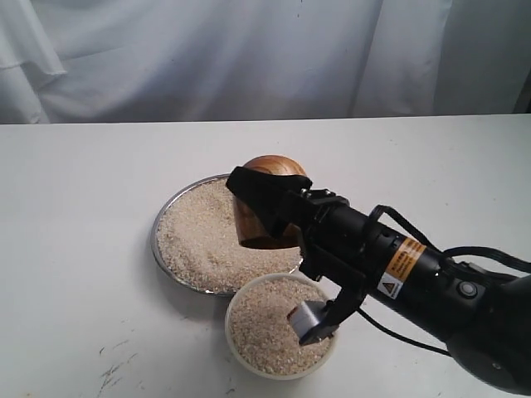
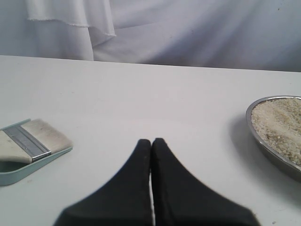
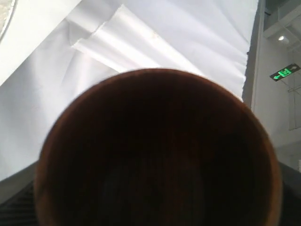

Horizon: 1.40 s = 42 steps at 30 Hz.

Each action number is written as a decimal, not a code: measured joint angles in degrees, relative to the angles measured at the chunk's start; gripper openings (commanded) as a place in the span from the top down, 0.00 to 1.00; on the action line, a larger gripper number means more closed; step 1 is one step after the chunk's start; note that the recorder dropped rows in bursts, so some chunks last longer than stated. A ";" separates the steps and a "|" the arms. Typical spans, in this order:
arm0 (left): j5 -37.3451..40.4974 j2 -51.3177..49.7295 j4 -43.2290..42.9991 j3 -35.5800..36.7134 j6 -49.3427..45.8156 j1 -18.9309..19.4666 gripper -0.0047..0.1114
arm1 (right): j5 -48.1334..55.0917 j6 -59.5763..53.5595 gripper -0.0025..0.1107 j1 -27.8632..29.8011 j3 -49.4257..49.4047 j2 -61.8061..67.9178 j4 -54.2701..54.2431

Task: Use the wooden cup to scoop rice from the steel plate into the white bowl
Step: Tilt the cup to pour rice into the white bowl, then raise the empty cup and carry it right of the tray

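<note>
The wooden cup [image 1: 272,172] hangs upside down, high above the white bowl. My right gripper [image 1: 259,199] is shut on the wooden cup, with one black finger across its outside. In the right wrist view the cup's dark inside [image 3: 160,155] fills the picture and looks empty. The white bowl [image 1: 230,319] stands in front of the plate, holding rice [image 1: 261,332]. My left gripper [image 2: 151,142] is shut with nothing in it, left of the plate's rim [image 2: 256,134], high over the table.
A flat brush [image 2: 35,139] lies on a pale green dustpan [image 2: 19,169] to the left of the left gripper. A grey block [image 1: 305,317] on the right arm hangs over the bowl. White cloth [image 1: 249,58] closes off the back.
</note>
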State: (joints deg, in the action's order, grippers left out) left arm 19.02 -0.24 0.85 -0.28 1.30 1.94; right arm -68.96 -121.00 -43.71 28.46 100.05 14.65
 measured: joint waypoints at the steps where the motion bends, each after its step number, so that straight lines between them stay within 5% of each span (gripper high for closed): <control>1: 0.00 0.00 0.00 0.00 0.00 0.00 0.96 | 0.00 0.00 0.98 0.42 0.00 0.31 -0.27; 12: 0.00 0.00 0.00 0.00 0.00 0.00 0.96 | 0.10 1.78 0.98 1.48 0.39 0.91 -3.82; 17: 0.00 0.00 0.00 0.00 0.00 0.00 0.96 | 1.31 18.92 0.98 1.76 5.69 1.01 -17.07; 30: 0.00 0.00 0.00 0.00 0.00 0.00 0.96 | 63.94 75.10 0.98 17.30 36.05 1.01 -26.89; 35: 0.00 0.00 0.00 0.00 0.00 0.00 0.96 | 72.53 85.92 0.98 18.63 36.38 1.01 -28.01; 42: 0.00 0.00 0.00 0.00 0.00 0.00 0.96 | 70.03 89.73 0.98 18.63 30.47 1.15 -38.43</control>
State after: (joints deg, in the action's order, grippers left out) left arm 19.02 -0.24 0.85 -0.28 1.30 1.94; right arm 1.07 -31.27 -25.09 58.94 101.19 -23.79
